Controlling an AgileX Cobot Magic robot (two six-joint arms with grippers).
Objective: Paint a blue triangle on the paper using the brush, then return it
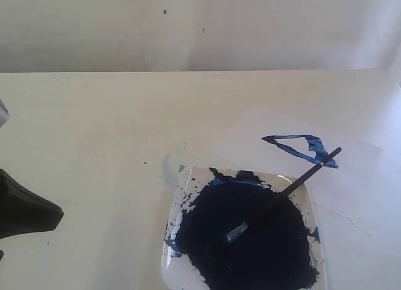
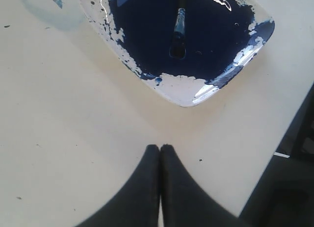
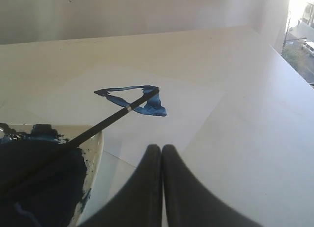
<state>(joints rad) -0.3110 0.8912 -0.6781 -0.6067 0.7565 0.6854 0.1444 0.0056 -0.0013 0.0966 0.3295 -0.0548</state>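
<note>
The blue triangle lies on the paper as a rough, elongated outline in bright-blue strokes. Its pointed end faces the middle of the table and its wider, more heavily painted end sits toward the right of the exterior view. The paper is a thin, pale sheet, barely distinct from the cream table. It lies behind and to the right of the square clear dish.

The brush rests free, with nothing holding it. Its stained tip and silver ferrule lie in the dark-blue paint pool that fills most of the dish. Its black handle slants up over the dish's far rim. The handle's end reaches across the triangle's wide end. A faint pale-blue smear marks the table just beside the dish's far left corner.

In the left wrist view, the left gripper hangs over bare table near a corner of the dish. Its two black fingers are pressed together and pinch nothing. In the right wrist view, the right gripper is also pressed together and empty. It sits over the paper's near edge, apart from the brush and the triangle. A black part of the left arm shows at the left edge of the exterior view.
</note>
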